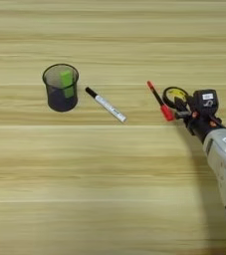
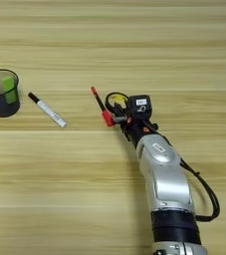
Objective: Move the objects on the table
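A slim red marker lies slanted on the table, its thicker cap toward me. Just right of it is a black tape ring with yellow inside, partly covered by my right gripper. The gripper's black tip sits over the ring's near side and right next to the red cap. Whether it touches either one is unclear. The silver forearm comes in from the bottom right. Further left, a white marker with a black cap lies slanted and apart from everything.
A dark mesh cup holding a green item stands upright at the left, just left of the white marker's black cap. A black cable loops off the forearm's right side.
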Robot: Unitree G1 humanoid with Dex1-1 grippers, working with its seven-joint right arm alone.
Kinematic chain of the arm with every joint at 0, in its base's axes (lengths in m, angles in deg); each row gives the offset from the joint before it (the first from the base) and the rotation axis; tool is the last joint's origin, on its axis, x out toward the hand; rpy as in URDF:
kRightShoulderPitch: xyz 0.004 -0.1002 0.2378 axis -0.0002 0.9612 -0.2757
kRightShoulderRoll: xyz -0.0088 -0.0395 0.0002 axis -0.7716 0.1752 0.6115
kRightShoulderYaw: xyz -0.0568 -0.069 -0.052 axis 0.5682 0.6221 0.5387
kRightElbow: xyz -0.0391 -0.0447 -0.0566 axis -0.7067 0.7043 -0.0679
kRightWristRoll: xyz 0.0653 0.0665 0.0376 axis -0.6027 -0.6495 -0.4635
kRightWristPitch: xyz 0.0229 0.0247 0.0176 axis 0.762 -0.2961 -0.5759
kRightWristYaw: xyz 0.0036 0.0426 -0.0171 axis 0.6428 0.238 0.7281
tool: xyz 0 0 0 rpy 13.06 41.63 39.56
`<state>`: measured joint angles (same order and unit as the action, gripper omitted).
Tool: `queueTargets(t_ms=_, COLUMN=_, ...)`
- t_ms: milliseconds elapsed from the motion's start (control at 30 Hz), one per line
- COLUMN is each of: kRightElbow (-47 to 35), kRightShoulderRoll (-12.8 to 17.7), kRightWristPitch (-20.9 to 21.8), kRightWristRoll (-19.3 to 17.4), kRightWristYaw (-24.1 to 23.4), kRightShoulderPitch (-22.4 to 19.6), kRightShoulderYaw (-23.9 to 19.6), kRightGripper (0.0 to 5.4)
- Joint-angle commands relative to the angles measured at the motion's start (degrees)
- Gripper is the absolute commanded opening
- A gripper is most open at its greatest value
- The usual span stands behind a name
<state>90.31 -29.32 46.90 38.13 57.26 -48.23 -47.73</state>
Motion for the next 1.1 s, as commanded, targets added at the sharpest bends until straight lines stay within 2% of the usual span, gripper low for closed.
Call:
queueTargets(t_ms=33, kRightElbow=-1.41, kRightShoulderRoll=1.63, kRightWristPitch=0.78, kRightWristRoll=0.32, kRightWristYaw=-0.58, kRightShoulderPitch=-4.23, kRightShoulderYaw=-0.29, kRightGripper=0.87)
queueTargets(t_ms=233, kRightElbow=-0.95, kRightShoulderRoll=1.58, kRightWristPitch=0.44, kRightWristRoll=0.50, kRightWristYaw=-0.81, kRightShoulderPitch=-4.28, kRightShoulderYaw=-0.11, kRightGripper=0.04)
queueTargets(t_ms=1100, kRightElbow=4.56, kRightShoulderRoll=1.97, kRightWristPitch=-1.48, kRightWristRoll=2.00, kRightWristYaw=0.60, kRightShoulderPitch=-4.99, kRightShoulderYaw=1.73, kRightGripper=0.04)
